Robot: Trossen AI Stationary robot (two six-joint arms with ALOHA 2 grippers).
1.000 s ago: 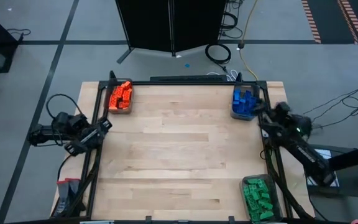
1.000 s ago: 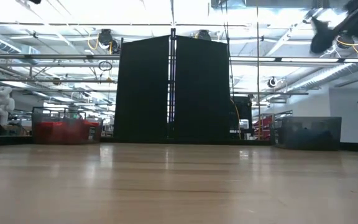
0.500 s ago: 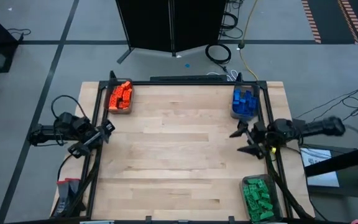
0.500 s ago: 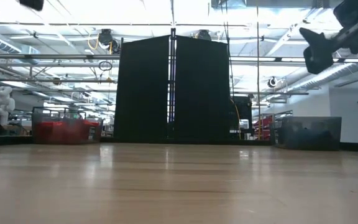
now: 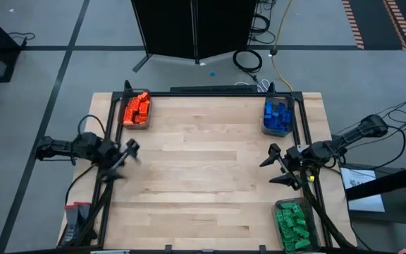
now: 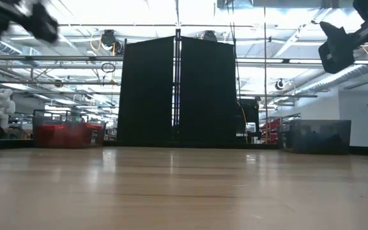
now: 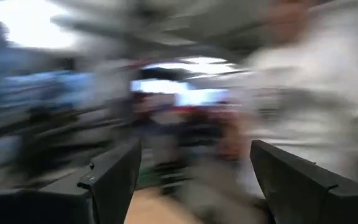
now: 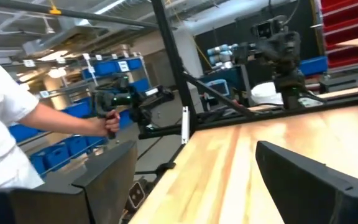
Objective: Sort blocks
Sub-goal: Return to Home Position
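The right pincer (image 5: pixel 274 168), spread and empty, had moved down and inward from the right edge of the table (image 5: pixel 203 176). The left pincer (image 5: pixel 127 156), also spread, had edged inward. Orange blocks (image 5: pixel 137 108) and green blocks (image 5: pixel 292 222) lay heaped at separate corners, so sorting looked finished.

Bright, even light; overhead glare
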